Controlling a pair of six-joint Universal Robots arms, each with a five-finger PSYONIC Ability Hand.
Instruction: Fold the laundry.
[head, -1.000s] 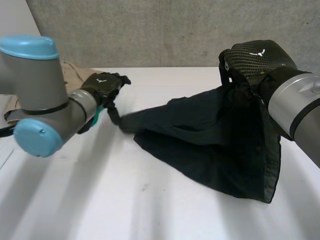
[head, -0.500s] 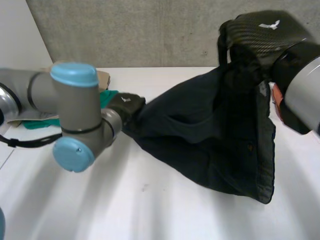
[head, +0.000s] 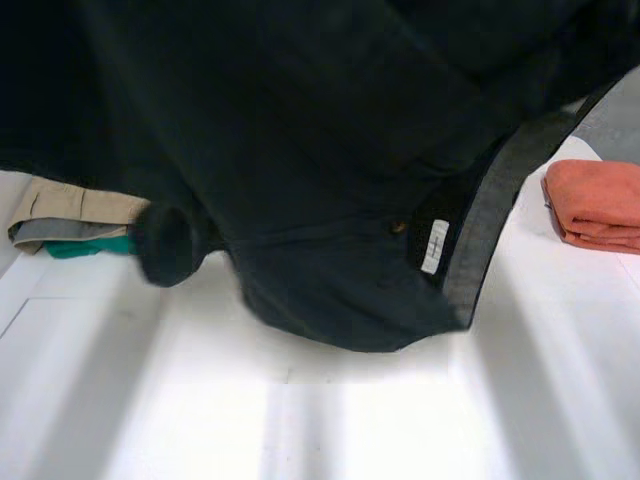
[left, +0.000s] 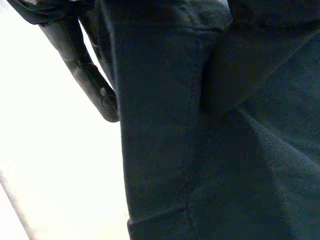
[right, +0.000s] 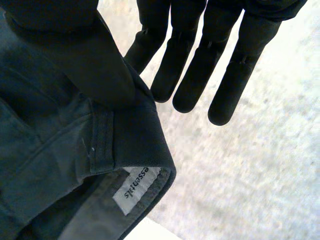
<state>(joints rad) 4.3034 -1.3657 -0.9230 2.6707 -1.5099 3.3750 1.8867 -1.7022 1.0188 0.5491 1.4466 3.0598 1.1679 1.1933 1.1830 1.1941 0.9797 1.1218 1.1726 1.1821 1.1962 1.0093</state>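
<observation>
Garment: a dark garment (head: 300, 150) is held up close before the head camera and is spread across that view from 9 o'clock round to 3 o'clock. Its lowest fold is seen low against the table; whether it touches cannot be told.

Waistband: a grey-lined waistband (head: 490, 230) is turned outward at 4 o'clock of the garment. It runs slanting down toward the lowest fold.

Label: a white label (head: 435, 245) is sewn just inside the waistband, with printing that cannot be read in the head view.

Right hand: the right hand (right: 200, 60) is closed on the garment. The hem of the waistband is pinned under the thumb (right: 75, 60), while the fingers (right: 227, 75) are kept straight and are seen beyond the cloth's edge. The label is seen below the thumb in the right wrist view, at the folded corner of the band.

Left hand: the left hand (left: 92, 82) is seen right beside a seamed fold of the garment. Most of it is covered by cloth, so its hold cannot be told.

Table: a white table (head: 350, 420) is seen under the garment, at 6 o'clock.

Folded pile: a folded pile (head: 70, 215) of beige, grey and teal cloth is laid on the table at 9 o'clock of the label, partly hidden by the garment.

Orange cloth: a folded orange cloth (head: 600, 205) is laid on the table at 3 o'clock of the label, apart from the garment.

Wall: a grey speckled wall (right: 260, 165) is seen beyond the right hand.
</observation>
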